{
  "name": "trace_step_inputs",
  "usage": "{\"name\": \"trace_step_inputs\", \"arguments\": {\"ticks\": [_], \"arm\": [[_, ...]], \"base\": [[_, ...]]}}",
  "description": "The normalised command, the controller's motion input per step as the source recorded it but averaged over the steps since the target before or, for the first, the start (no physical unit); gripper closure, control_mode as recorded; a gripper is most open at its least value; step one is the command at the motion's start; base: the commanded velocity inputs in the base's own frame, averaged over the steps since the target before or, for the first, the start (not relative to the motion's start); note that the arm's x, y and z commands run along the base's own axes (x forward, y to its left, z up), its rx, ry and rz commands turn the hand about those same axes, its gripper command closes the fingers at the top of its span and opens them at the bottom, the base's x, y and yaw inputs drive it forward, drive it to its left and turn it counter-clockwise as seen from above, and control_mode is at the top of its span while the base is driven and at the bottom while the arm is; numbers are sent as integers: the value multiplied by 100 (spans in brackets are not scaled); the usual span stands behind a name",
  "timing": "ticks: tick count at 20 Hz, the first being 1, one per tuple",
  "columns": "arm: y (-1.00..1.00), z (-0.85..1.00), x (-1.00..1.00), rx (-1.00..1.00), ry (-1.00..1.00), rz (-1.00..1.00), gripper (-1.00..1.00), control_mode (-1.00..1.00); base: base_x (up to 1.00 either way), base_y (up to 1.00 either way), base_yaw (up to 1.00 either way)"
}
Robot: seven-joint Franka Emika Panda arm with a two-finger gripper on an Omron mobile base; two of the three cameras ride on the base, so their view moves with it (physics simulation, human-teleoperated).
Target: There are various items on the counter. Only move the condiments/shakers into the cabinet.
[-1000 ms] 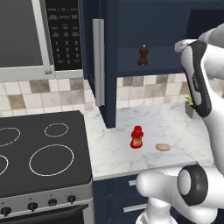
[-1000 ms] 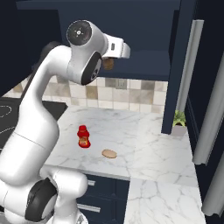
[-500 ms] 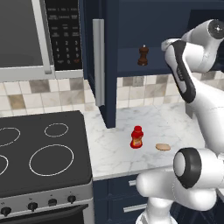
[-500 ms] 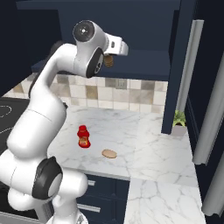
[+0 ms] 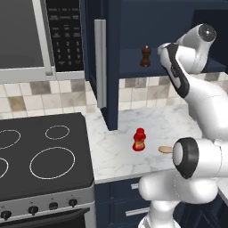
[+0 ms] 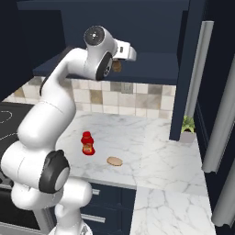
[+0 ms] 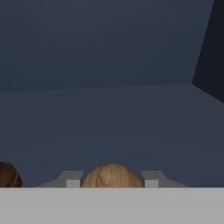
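Reaching deeper into the cabinet (image 5: 133, 26), jaws clamp the tan shaker (image 7: 112, 175); red bottle's (image 5: 139, 140) yellow label is unreadable.

Rendered home kitchen: black glass stovetop (image 5: 40, 156) with white rings and knobs, microwave (image 5: 35, 38) above it, beige tile backsplash (image 5: 44, 95), white marble counter (image 5: 120, 151), navy wall cabinet (image 5: 107, 67) with long silver handle, navy drawers (image 5: 122, 200) below.
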Motion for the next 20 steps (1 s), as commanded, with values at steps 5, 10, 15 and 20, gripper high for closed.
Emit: {"name": "trace_step_inputs", "arguments": {"ticks": [5, 10, 15, 20], "arm": [[0, -12, 55, 0, 0, 0, 100, -100], [0, -21, 42, 0, -1, 0, -100, -100], [0, -12, 35, 0, -7, 0, -100, -100], [0, -5, 30, 0, -9, 0, -100, -100]], "base": [[0, 0, 0], [0, 0, 0], [0, 0, 0], [0, 0, 0]]}}
